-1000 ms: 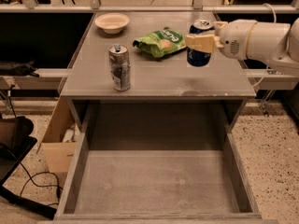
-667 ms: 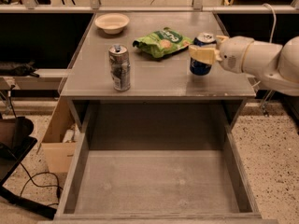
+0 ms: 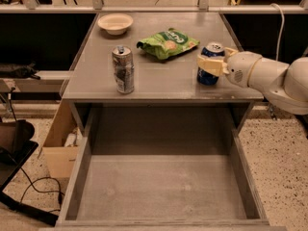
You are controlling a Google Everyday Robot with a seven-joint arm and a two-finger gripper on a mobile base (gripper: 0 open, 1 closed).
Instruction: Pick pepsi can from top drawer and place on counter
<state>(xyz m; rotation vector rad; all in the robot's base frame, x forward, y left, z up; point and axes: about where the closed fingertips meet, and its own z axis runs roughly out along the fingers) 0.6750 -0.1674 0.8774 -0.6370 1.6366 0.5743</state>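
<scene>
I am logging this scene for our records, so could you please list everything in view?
bowl: one, cream, counter's back left.
chip bag: one, green, counter's middle back.
silver can: one, silver-grey, upright, counter's front left.
pepsi can: one, dark blue, upright, counter's right edge.
counter: one, grey, cabinet top.
top drawer: one, grey, pulled open below the counter.
cardboard box: one, brown, floor left of the cabinet.
gripper: one, yellowish, opening around the pepsi can.
arm: one, white, reaching from the right.

Single view, set high before the wide, shallow grey wooden top drawer [image 3: 163, 191], facing down and back over it to the flat grey table [image 3: 159, 83]; fairly near; cream gripper [image 3: 211, 66] at right, opening around the short dark-blue pepsi can [image 3: 208, 79]
</scene>
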